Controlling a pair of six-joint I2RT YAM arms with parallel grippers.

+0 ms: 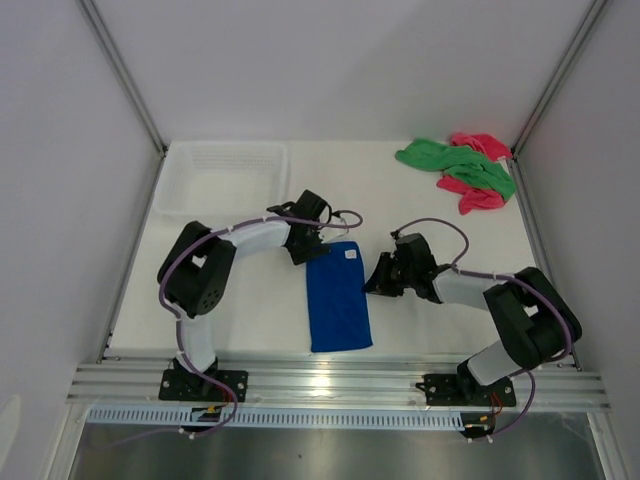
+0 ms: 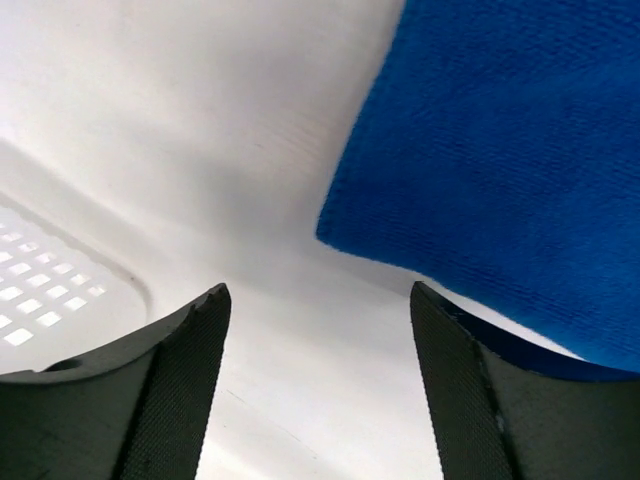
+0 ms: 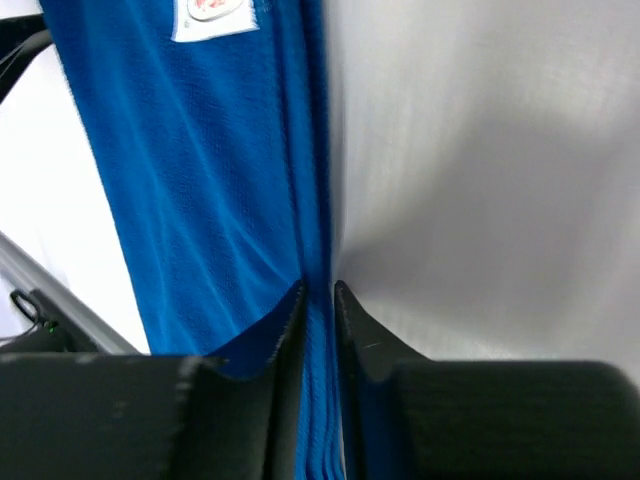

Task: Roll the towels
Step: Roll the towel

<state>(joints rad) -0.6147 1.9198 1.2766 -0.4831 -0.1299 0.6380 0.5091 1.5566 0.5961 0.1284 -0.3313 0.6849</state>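
Currently clamping right gripper point(image 3: 318, 290) on long edge of flat, narrow blue towel point(image 1: 338, 296) bearing white tag point(image 3: 210, 15); holding left gripper point(image 2: 315, 300) jaws apart beside its corner.

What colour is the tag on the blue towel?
White with a reddish mark. The tag shows best in the right wrist view.

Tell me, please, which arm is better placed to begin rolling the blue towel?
Probably the right: the right gripper pinches the long edge of the blue towel, while the left gripper hangs open beside a corner, holding nothing.
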